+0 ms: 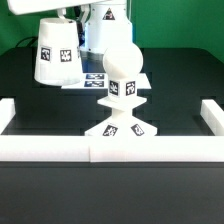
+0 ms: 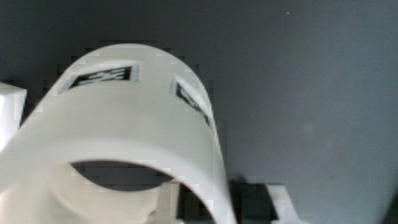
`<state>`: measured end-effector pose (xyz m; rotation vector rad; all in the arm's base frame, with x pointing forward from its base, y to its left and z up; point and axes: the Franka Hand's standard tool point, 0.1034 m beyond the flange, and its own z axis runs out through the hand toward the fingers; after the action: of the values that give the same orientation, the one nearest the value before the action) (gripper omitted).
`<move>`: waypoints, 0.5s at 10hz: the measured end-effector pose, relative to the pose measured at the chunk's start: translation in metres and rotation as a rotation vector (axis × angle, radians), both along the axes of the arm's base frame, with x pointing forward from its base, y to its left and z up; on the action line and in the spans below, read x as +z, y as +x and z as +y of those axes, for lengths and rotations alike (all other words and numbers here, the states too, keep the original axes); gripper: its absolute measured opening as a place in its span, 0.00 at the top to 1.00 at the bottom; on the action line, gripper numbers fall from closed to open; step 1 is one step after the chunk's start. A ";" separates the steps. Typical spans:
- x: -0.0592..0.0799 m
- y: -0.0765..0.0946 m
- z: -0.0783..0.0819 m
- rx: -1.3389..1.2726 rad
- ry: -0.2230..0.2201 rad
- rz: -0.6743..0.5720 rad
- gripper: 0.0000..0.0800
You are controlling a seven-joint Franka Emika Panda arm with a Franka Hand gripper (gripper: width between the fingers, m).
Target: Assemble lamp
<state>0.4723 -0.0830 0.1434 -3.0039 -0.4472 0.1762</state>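
Observation:
The white lamp base (image 1: 118, 129) lies at the front middle of the table with the rounded bulb (image 1: 123, 62) standing upright in it. My gripper (image 1: 58, 22) is shut on the cone shade (image 1: 55, 55) and holds it in the air at the exterior view's back left, clear of the bulb. In the wrist view the shade (image 2: 134, 120) fills much of the picture's left half, its open end towards the camera. My gripper (image 2: 228, 205) clamps the shade's wall, with one dark finger (image 2: 267, 198) showing outside it. The other finger shows inside the shade.
White border rails run along the front (image 1: 60, 151), the exterior view's left (image 1: 6, 113) and its right (image 1: 214, 114). The marker board (image 1: 93, 78) lies flat behind the bulb. The black tabletop (image 1: 40, 105) lies under the shade.

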 end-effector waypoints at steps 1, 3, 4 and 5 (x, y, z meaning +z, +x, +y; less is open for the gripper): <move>0.006 0.005 0.008 0.014 0.006 0.006 0.94; 0.029 0.024 0.023 0.042 0.028 0.018 0.94; 0.039 0.031 0.028 0.051 0.037 0.023 0.94; 0.051 0.040 0.032 0.061 0.043 0.027 0.94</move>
<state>0.5122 -0.0510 0.1940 -2.9438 -0.5338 0.2095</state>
